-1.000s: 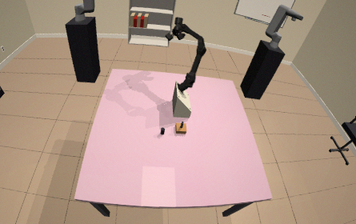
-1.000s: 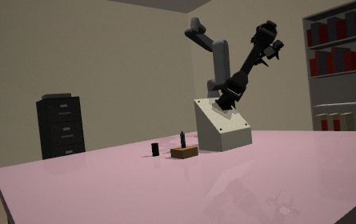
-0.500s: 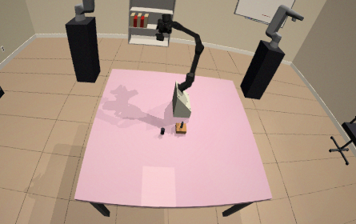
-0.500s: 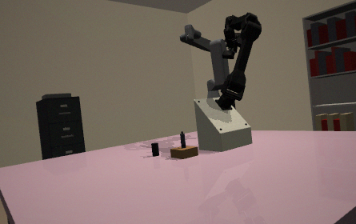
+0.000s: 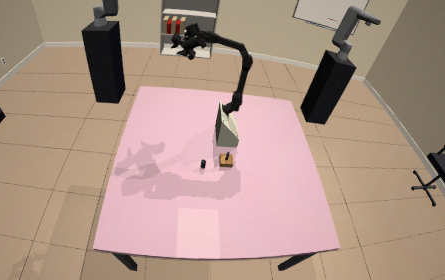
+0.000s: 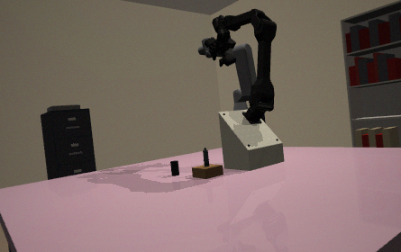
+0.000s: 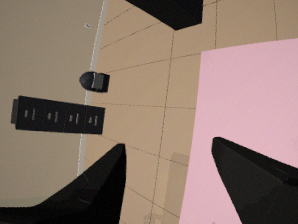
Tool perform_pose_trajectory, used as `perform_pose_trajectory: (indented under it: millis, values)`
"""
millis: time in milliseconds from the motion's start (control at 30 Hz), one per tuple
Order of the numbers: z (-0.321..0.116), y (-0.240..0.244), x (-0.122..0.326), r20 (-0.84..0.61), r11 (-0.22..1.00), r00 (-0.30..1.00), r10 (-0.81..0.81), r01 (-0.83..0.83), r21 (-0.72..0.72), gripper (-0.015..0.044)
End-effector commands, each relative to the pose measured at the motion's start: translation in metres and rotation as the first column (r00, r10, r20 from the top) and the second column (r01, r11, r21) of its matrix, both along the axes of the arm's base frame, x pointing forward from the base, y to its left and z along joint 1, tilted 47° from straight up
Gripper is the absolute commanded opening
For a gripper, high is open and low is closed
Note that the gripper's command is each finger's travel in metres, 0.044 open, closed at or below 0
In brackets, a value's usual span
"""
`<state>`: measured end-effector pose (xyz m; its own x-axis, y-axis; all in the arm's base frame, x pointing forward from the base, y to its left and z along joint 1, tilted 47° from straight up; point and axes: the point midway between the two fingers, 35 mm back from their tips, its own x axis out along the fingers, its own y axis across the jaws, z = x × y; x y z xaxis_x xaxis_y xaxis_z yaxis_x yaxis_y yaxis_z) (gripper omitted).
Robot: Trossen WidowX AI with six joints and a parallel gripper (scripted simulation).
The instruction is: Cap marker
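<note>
The arm (image 6: 260, 67) arches high above its base, its claw (image 6: 211, 47) half open and empty.
</note>
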<state>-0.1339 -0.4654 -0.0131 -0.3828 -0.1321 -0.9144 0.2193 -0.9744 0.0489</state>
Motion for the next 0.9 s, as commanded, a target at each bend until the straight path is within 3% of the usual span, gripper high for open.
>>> perform_pose_trajectory:
  millis: [0,267,500,667,867]
  values:
    - [-0.025,0.005,0.070,0.099,0.941,0.946,0.308,-0.318,0.118,0.0244]
    - [-0.050,0.033,0.186,0.272,0.642,0.670,0.691,-0.741,0.194,0.0244]
    - [-0.069,0.084,0.279,0.443,0.195,0.244,0.863,-0.969,0.155,0.0244]
    - [-0.080,0.135,0.340,0.544,-0.201,-0.150,0.825,-0.979,0.035,0.0244]
    - [-0.090,0.210,0.397,0.579,-0.602,-0.574,0.579,-0.780,-0.171,0.0244]
